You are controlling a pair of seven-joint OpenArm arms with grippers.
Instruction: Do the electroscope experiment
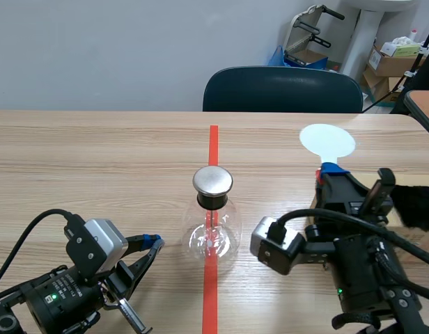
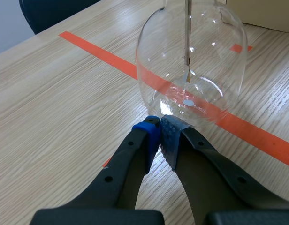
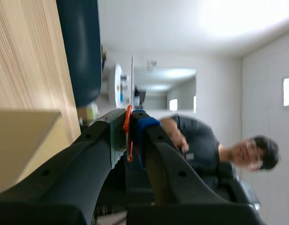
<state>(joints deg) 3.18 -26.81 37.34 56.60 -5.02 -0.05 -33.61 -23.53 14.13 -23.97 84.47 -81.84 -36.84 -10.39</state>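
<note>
Closed left jaws perhaps graze the electroscope [image 2: 189, 65].

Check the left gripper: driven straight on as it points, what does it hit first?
The electroscope's glass flask. The left gripper, shut on nothing, points at the flask's lower wall, which sits just ahead of it. Whether they already touch is unclear.

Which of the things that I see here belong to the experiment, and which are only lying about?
For the job:
- electroscope
- white disc, held by the right gripper

Lying about:
- dark chair
- cardboard boxes
</note>
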